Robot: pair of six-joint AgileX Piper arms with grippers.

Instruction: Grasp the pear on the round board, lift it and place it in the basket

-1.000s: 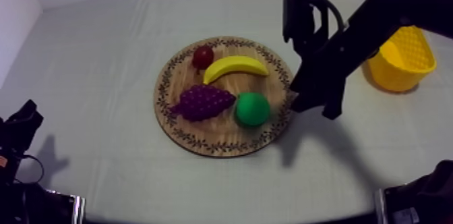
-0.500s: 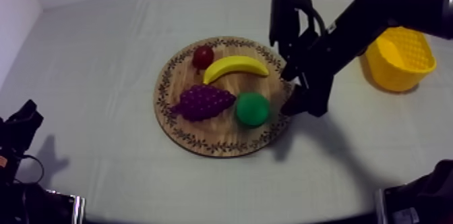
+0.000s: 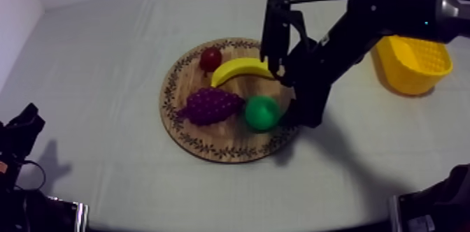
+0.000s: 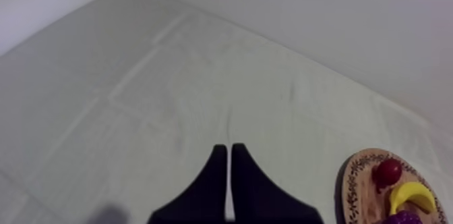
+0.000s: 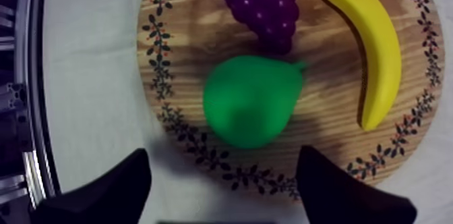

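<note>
On the wooden board [image 3: 231,139], beside the grapes [image 5: 259,1], the pear [image 5: 251,100] lies ungrasped. The right tool [image 5: 222,158] hovers spread just short of it. I judge this the approach: next, straddle the pear and close. The left tool [image 4: 229,166] rests pressed together.

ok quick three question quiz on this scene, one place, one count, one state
1. How many fruits lie on the wooden board? A. two B. four C. six
2. Where is the yellow basket? A. on the board B. on the cloth, right arm's side C. left arm's side
3. The right pincer is: A. open, at the pear B. shut on the pear C. shut on nothing
Key: 1B, small red fruit, banana, grapes, pear; 2B, it stands off the board by the right arm; 3A, fingers apart, pear ahead of them.
</note>
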